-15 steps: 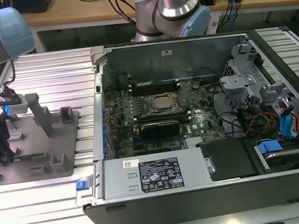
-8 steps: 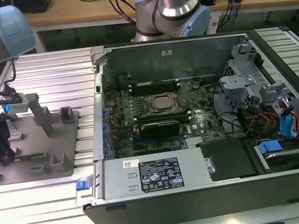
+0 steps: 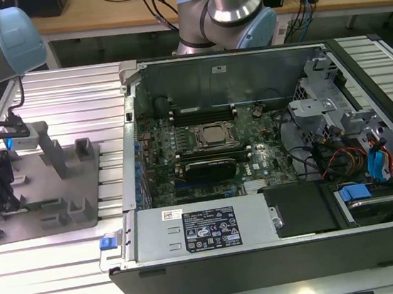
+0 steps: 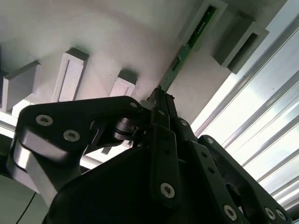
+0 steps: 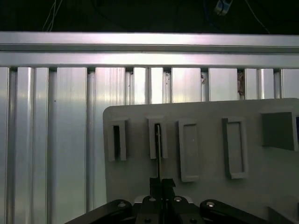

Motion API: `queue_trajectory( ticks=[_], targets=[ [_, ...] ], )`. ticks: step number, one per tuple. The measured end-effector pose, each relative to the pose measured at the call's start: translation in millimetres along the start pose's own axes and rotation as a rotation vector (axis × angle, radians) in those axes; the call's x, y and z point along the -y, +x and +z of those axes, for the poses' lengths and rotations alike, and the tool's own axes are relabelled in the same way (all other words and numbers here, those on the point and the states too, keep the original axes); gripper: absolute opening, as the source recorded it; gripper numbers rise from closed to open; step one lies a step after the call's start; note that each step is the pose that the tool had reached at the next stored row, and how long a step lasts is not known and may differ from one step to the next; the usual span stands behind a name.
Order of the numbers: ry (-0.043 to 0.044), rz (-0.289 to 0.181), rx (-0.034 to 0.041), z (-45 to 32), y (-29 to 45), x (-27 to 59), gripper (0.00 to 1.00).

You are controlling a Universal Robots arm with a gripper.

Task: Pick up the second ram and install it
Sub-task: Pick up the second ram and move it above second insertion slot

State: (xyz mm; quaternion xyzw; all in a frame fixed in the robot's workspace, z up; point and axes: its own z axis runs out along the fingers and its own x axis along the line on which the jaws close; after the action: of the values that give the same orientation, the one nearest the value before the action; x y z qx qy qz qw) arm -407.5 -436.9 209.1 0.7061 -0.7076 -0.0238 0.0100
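A ribbed aluminium table carried a grey holder tray and, at the exterior view's right, an open computer case with its motherboard exposed, while a wooden bench strewn with cables stood behind. Low over the tray, the gripper had its fingers set close together, and they appeared to pinch one end of the second ram, a thin green stick standing on edge with its far end seated in a slotted post of the tray.
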Motion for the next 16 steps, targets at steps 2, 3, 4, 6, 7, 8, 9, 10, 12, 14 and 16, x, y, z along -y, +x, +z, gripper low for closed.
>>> queue_trajectory(
  ticks=[2,3,4,6,7,8,9,10,12,14,16],
  targets=[
    [-0.0001,0.000,0.0000,0.0,0.0,0.0,0.10],
    [-0.0001,0.001,0.0000,0.0,0.0,0.0,0.10],
    [-0.0001,0.001,0.0000,0.0,0.0,0.0,0.10],
    [-0.0001,0.001,0.0000,0.0,0.0,0.0,0.09],
    [-0.0001,0.001,0.0000,0.0,0.0,0.0,0.09],
    [0.0000,0.008,0.0004,0.0,0.0,0.0,0.09],
    [0.0001,0.011,0.0005,0.0,0.0,0.0,0.09],
    [0.0002,0.011,0.0005,0.0,0.0,0.0,0.09],
    [0.0001,0.009,0.0005,0.0,0.0,0.0,0.09],
    [0.0000,0.006,0.0002,-0.1,0.0,0.0,0.09],
    [0.0000,0.003,0.0001,0.0,0.0,0.0,0.09]
  ],
)
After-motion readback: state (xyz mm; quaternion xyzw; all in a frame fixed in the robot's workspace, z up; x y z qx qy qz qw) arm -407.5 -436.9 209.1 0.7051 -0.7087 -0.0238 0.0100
